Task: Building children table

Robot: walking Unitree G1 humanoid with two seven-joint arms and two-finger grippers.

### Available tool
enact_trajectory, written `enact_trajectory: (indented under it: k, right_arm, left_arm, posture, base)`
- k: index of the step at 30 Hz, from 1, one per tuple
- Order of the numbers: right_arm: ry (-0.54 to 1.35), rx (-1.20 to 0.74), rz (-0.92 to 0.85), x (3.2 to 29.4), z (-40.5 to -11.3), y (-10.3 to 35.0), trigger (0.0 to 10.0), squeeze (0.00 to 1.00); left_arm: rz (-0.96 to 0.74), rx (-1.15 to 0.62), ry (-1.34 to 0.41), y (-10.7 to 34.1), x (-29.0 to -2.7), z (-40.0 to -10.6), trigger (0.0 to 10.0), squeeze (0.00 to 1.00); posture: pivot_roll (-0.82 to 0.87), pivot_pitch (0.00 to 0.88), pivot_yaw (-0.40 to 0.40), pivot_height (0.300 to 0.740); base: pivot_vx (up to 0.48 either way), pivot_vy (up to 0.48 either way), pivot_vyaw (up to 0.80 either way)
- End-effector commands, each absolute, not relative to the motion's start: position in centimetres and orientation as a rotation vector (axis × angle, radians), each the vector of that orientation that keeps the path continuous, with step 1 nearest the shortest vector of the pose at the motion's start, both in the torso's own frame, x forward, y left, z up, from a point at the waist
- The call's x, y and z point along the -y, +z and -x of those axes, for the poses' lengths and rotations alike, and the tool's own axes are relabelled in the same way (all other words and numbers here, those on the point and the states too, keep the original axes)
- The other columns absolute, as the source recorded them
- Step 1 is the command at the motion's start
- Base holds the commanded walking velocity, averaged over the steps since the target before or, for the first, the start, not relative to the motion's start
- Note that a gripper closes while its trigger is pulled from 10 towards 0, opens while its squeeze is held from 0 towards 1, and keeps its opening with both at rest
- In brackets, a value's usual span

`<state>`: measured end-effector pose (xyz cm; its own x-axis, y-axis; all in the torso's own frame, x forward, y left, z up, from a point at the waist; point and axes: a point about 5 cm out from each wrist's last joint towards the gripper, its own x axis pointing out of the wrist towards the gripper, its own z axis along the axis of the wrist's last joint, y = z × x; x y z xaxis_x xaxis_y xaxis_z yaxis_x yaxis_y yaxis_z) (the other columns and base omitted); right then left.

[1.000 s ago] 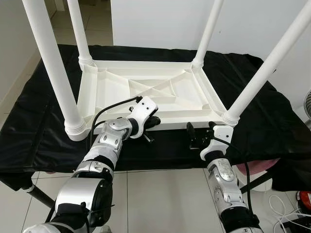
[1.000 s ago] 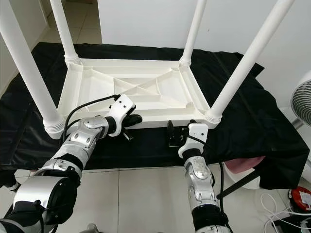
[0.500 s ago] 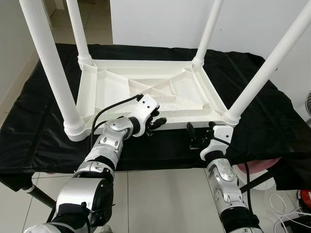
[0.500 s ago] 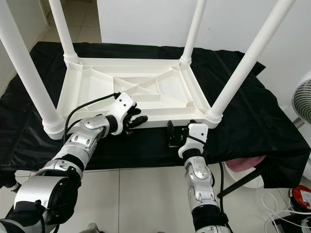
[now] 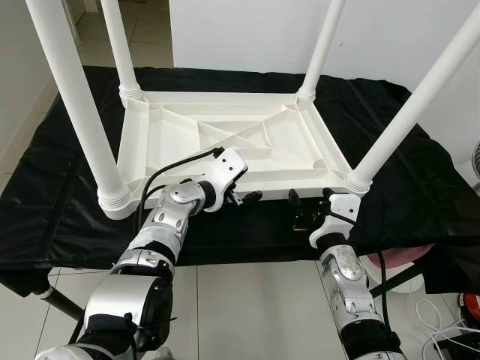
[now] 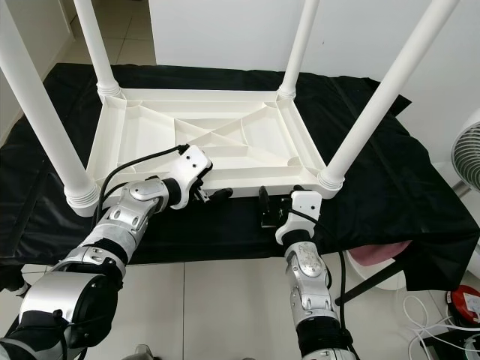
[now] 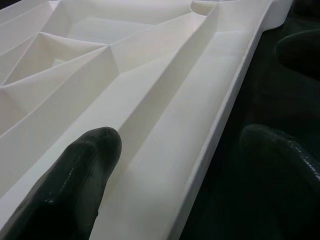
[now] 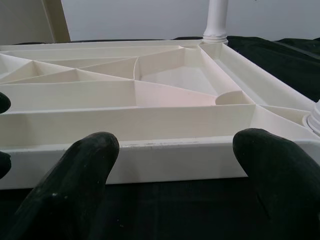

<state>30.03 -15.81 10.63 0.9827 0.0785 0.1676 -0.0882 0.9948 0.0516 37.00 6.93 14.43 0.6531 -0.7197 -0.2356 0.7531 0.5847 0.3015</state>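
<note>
1. White plastic children's table (image 5: 225,142) lies upside down on a black cloth (image 5: 60,195) over a work surface, mid-frame in the head views, ribbed underside facing up.
2. Four white legs stand up from the corners: near-left leg (image 5: 79,105) at 9 o'clock, far-left leg (image 5: 120,45) at 11, far-right leg (image 5: 321,49) at 1, near-right leg (image 5: 409,105) at 3.
3. Near-left and near-right legs sit in ribbed collars at the near corners; tops of all four run out of frame.
4. Left gripper (image 5: 241,196) is at the table's near rim, about 6 o'clock from the tabletop centre, rolled sideways. Fingers apart, straddling the rim: in the left wrist view one finger (image 7: 75,180) rests on the ribbed inner side, the other (image 7: 280,165) is outside over the cloth. Whether it is pressing the rim, can't tell.
5. Right gripper (image 5: 311,206) is just short of the near rim, about 5 o'clock, next to the near-right corner. Fingers (image 8: 75,180) wide apart, nothing between them; right wrist view looks straight at the rim's outer wall, not touching it.
6. Pale tiled floor (image 5: 247,307) below the cloth edge at 6 o'clock.
7. White wall (image 5: 255,30) behind at 12.
8. Part of a fan (image 6: 466,154) at 3 o'clock, cables (image 5: 442,337) on the floor at 4–5 o'clock.
</note>
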Motion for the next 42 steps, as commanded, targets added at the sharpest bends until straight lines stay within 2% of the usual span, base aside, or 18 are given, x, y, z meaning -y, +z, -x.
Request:
enact_trajectory:
  k: [1, 2, 3, 14, 19, 21, 22, 23, 24, 42]
  right_arm:
    - [0.071, 0.144, -0.051, 16.2, -29.8, 10.2, 10.0, 0.0]
    - [0.071, 0.144, -0.05, 16.2, -29.8, 10.2, 10.0, 0.0]
    - [0.071, 0.144, -0.049, 16.2, -29.8, 10.2, 10.0, 0.0]
    - [0.072, 0.141, -0.048, 16.1, -29.9, 10.2, 10.0, 0.0]
    - [0.071, 0.14, -0.046, 16.2, -29.9, 10.2, 10.0, 0.0]
    - [0.07, 0.14, -0.046, 16.2, -29.9, 10.2, 10.0, 0.0]
    - [0.07, 0.14, -0.046, 16.2, -29.9, 10.2, 10.0, 0.0]
    - [0.07, 0.14, -0.046, 16.1, -29.9, 10.2, 10.0, 0.0]
    - [0.07, 0.141, -0.046, 16.1, -29.9, 10.2, 10.0, 0.0]
    - [0.058, 0.147, -0.052, 16.1, -30.0, 10.3, 10.0, 0.0]
  left_arm:
    - [-0.401, -0.038, -0.486, 14.1, -8.1, -37.8, 10.0, 0.5]
    - [-0.409, -0.05, -0.5, 13.8, -8.0, -37.7, 10.0, 0.13]
    - [-0.417, -0.063, -0.51, 13.5, -7.9, -37.6, 10.0, 0.0]
    - [-0.44, -0.21, -0.45, 11.8, -8.5, -37.6, 10.0, 0.0]
    - [-0.367, -0.258, -0.386, 11.8, -9.1, -37.9, 9.7, 0.0]
    - [-0.358, -0.264, -0.347, 11.9, -9.4, -38.0, 2.9, 0.0]
    - [-0.358, -0.264, -0.347, 11.9, -9.4, -38.0, 2.9, 0.0]
    - [-0.358, -0.265, -0.331, 12.0, -9.5, -38.1, 0.7, 0.0]
    - [-0.351, -0.263, -0.308, 12.0, -9.7, -38.1, 0.2, 0.0]
    - [-0.309, -0.239, -0.11, 12.1, -10.9, -38.3, 0.0, 0.0]
  posture:
    - [-0.03, 0.022, -0.052, 0.74]
    - [-0.03, 0.022, -0.052, 0.74]
    - [-0.03, 0.022, -0.052, 0.74]
    - [-0.03, 0.022, -0.053, 0.74]
    - [-0.03, 0.023, -0.055, 0.74]
    - [-0.03, 0.023, -0.056, 0.74]
    - [-0.03, 0.023, -0.056, 0.74]
    - [-0.03, 0.023, -0.056, 0.74]
    - [-0.03, 0.023, -0.056, 0.74]
    - [-0.03, 0.022, -0.051, 0.74]
  base:
    - [0.0, 0.0, 0.0]
    - [0.0, 0.0, 0.0]
    - [0.0, 0.0, 0.0]
    - [0.0, 0.0, 0.0]
    - [0.0, 0.0, 0.0]
    - [0.0, 0.0, 0.0]
    - [0.0, 0.0, 0.0]
    - [0.0, 0.0, 0.0]
    - [0.0, 0.0, 0.0]
    - [0.0, 0.0, 0.0]
